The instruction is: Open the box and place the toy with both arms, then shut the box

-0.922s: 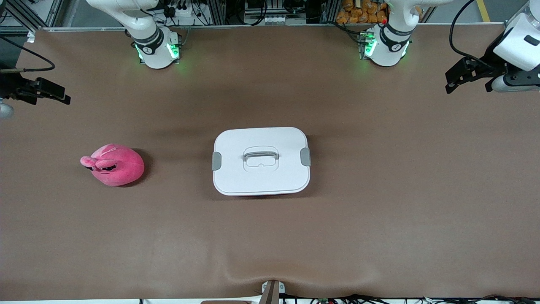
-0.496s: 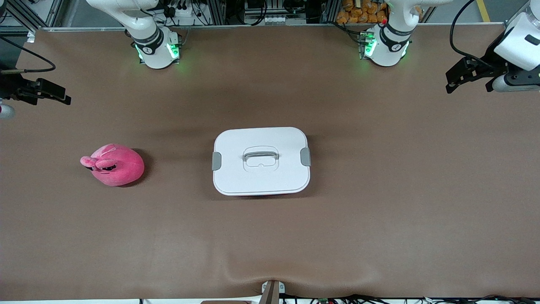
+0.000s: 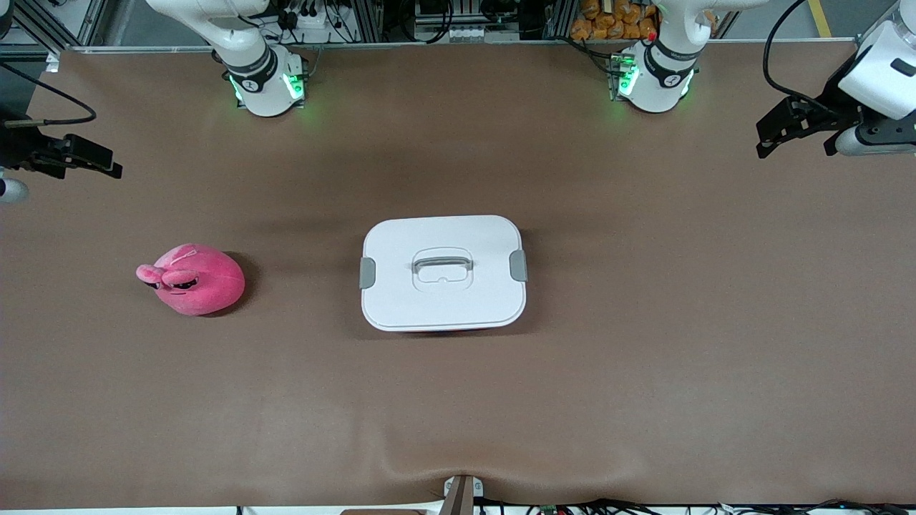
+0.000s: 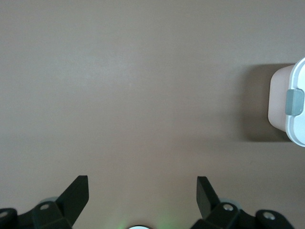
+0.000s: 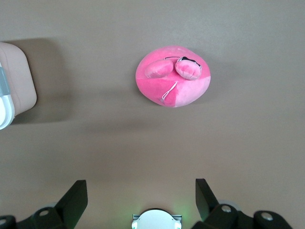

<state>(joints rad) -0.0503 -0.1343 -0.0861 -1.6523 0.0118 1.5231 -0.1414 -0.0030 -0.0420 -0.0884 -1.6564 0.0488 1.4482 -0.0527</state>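
The box (image 3: 443, 272) sits shut at the table's middle, white lid on, grey handle (image 3: 442, 260) and a grey clip on each short side. Its pink wall and one clip show in the left wrist view (image 4: 290, 107) and its corner in the right wrist view (image 5: 14, 90). The pink plush toy (image 3: 192, 278) lies on the table toward the right arm's end; it also shows in the right wrist view (image 5: 173, 76). My left gripper (image 3: 769, 139) is open and empty, high over the table's left-arm end. My right gripper (image 3: 107, 166) is open and empty, high over the right-arm end.
The brown table mat (image 3: 644, 372) has a small wrinkle at its front edge near a mount (image 3: 461, 493). The two arm bases (image 3: 265, 82) stand along the back edge, with cables and racks past it.
Both grippers have barely shifted. Box and toy have not moved.
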